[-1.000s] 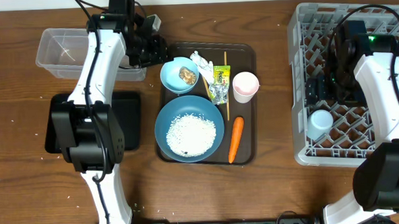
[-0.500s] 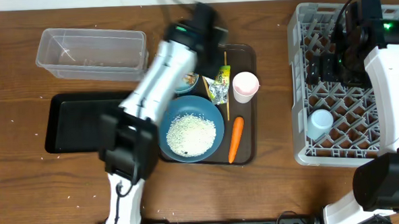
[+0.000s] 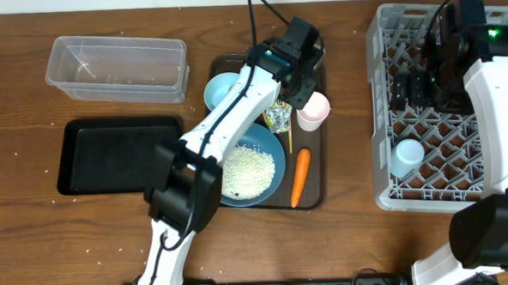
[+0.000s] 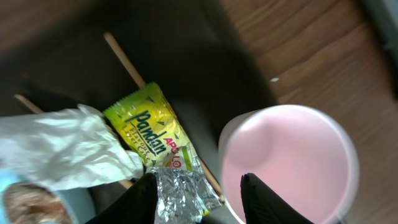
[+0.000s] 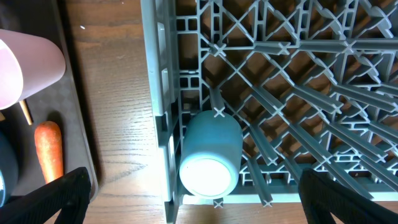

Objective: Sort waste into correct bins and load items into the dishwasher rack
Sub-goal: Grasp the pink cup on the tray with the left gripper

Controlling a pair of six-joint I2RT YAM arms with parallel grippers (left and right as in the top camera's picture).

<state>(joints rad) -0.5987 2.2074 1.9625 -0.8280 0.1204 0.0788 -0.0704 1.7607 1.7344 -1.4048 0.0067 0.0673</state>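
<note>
Since the wrapper [image 4: 152, 140] lies on the tray [image 4: 205, 68] beside the pink cup [image 4: 286, 168], the left gripper [image 4: 199, 183] hovers over it half-spread, empty — the right gripper [image 5: 199, 199] hangs wide apart above the rack [image 5: 311, 81].

The clear plastic rectangular tub [image 3: 118, 80] is sitting at the desk's [image 3: 353, 241] far-left corner, the shallow black rectangular tray [image 3: 109, 157] before it. The light blue cup [image 3: 407, 159] is standing upside down in the grey plastic lattice rack's [image 3: 381, 102] near-left corner.
</note>
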